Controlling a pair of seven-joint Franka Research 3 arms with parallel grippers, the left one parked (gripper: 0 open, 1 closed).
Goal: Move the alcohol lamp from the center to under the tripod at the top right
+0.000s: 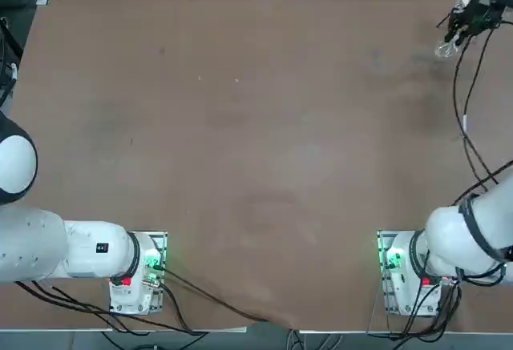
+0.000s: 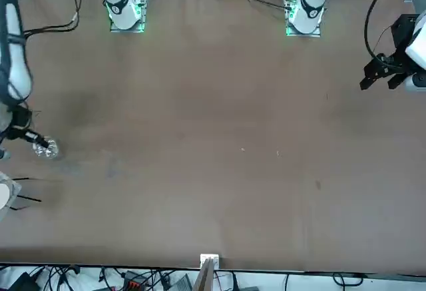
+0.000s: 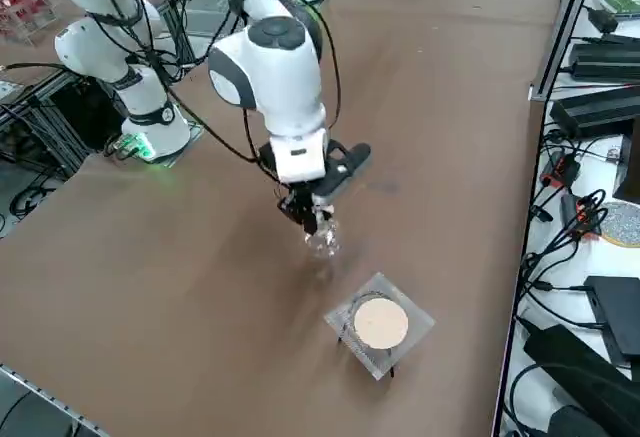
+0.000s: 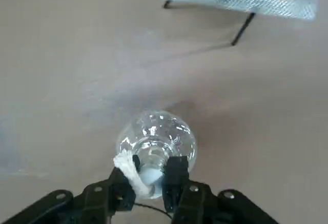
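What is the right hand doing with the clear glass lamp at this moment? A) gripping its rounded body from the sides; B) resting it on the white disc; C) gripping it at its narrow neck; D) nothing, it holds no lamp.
C: the right hand's fingers close on the neck of the clear glass lamp.

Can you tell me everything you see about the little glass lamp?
The lamp is a see-through glass ball with shiny spots and a narrow neck. At the neck end there is a pale collar, and a fluffy white wick hangs out beside it. The right gripper pinches it by the neck, one dark finger on each side. It looks held well above the brown table, near the tripod but not under it. I see no flame.
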